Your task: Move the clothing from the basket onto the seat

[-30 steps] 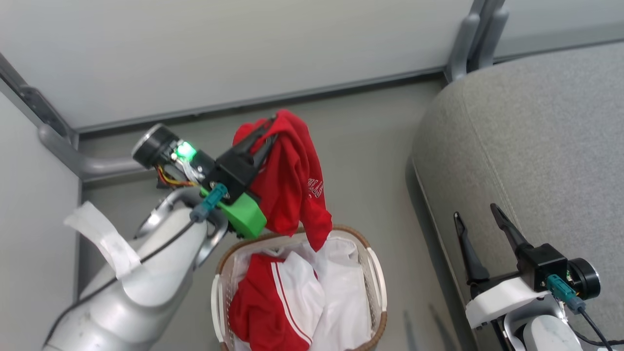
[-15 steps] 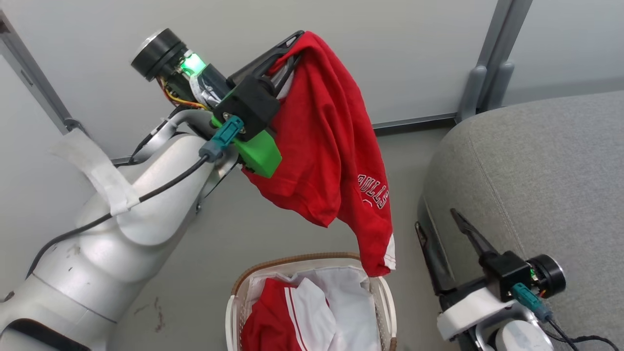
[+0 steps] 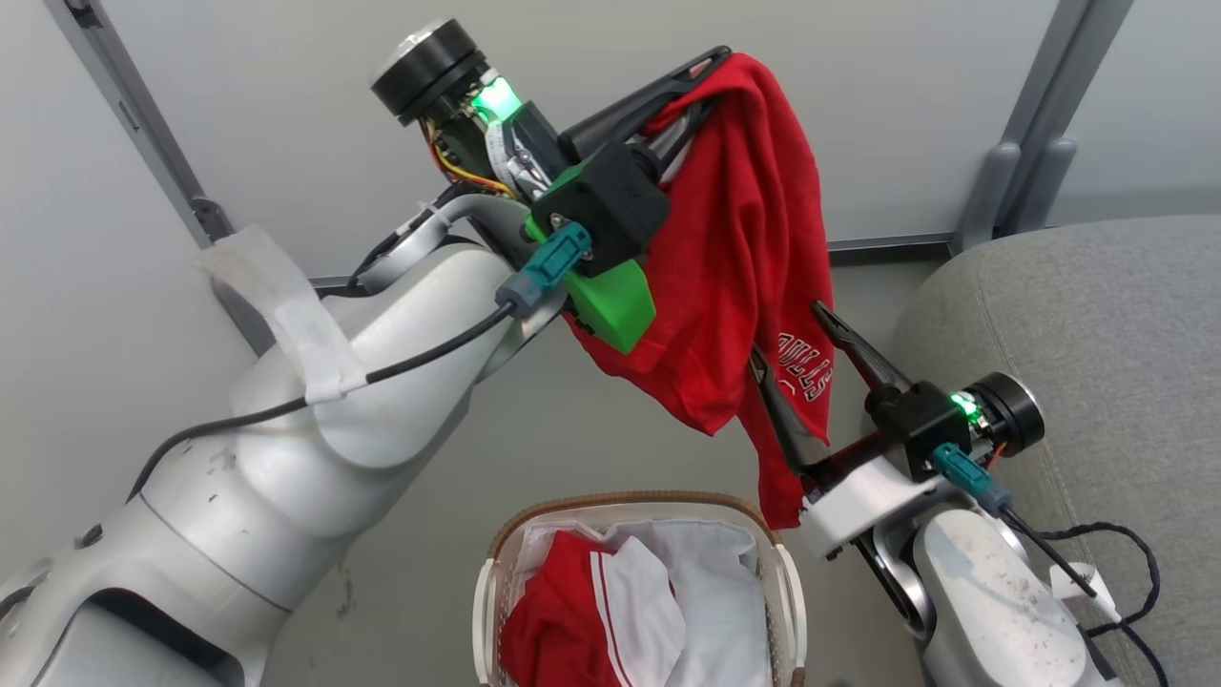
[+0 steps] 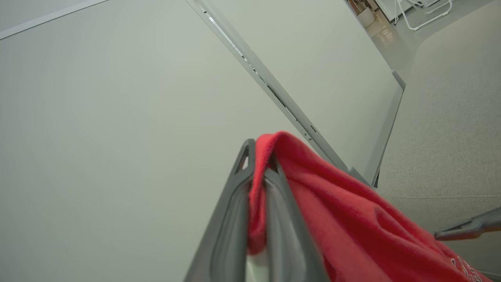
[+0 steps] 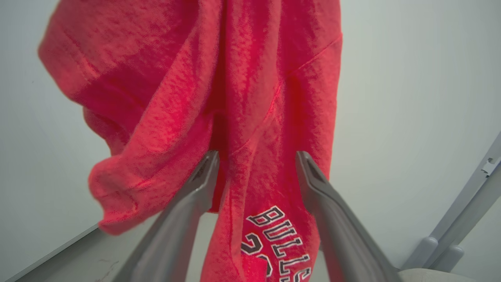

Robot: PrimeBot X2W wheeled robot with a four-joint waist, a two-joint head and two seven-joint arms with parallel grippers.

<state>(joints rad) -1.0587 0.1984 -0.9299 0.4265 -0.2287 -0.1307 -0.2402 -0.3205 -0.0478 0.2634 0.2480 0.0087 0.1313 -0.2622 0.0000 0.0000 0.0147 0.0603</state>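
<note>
Overhead, the left gripper (image 3: 711,72) is clamped shut on the top fold of the red Bulls shirt (image 3: 754,239), holding it high against the pale wall panel. In the left wrist view the two dark fingers (image 4: 235,219) press together with a strip of red cloth (image 4: 352,227) squeezed between them. The fabric spills over the right-hand finger and hides only its tip.

The shirt hangs free in a long drape. Its lowest corner ends just above the brown rim of the laundry basket (image 3: 610,501), beside the right arm's white mount.

The right gripper (image 3: 787,329) stands wide open around the lower part of the drape. From its own wrist camera the fingers (image 5: 257,154) flank the shirt (image 5: 235,98) without pinching it; whether either one touches the cloth I cannot tell. "BULLS" reads clearly there, but the figures beneath are cut by the frame edge.

The striped red-and-white garment (image 3: 553,630) lies crumpled in the basket against the white liner (image 3: 706,611). The bottom of the head view cuts off both it and the basket's near half.

The grey sofa seat (image 3: 1097,315) sits to the right — only its rounded corner is in frame.
</note>
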